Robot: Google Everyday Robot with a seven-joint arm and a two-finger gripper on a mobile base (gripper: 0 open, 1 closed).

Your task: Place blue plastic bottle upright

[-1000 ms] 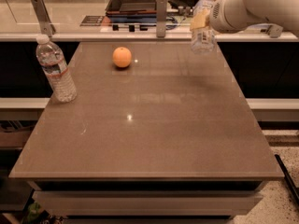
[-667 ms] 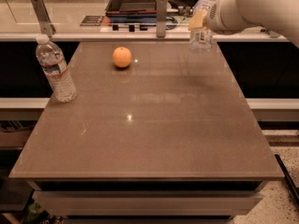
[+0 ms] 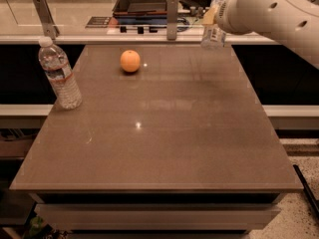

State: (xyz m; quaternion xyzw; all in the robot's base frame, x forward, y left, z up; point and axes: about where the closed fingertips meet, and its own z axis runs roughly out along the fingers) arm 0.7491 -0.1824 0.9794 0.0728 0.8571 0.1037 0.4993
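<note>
1. The white arm's two-finger gripper [image 3: 215,16] hangs at the far right corner of the brown table [image 3: 164,133]. It is clenched on the small clear ribbed plastic bottle with a pale label [image 3: 213,35].
2. That bottle stands nearly upright in its grasp. I cannot tell whether the base touches.
3. I'd lower it straight, base flat and clear of the edge, and let go only once it is steady.
4. The round orange fruit [image 3: 130,60] sits well apart to the left.

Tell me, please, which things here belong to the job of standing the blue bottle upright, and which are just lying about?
Belongs to the job:
- blue plastic bottle, held over the table's far right corner
- gripper, closed on it
- table

Just lying about:
- taller clear bottle, standing at the left edge
- orange
- dark tray, on the counter behind
</note>
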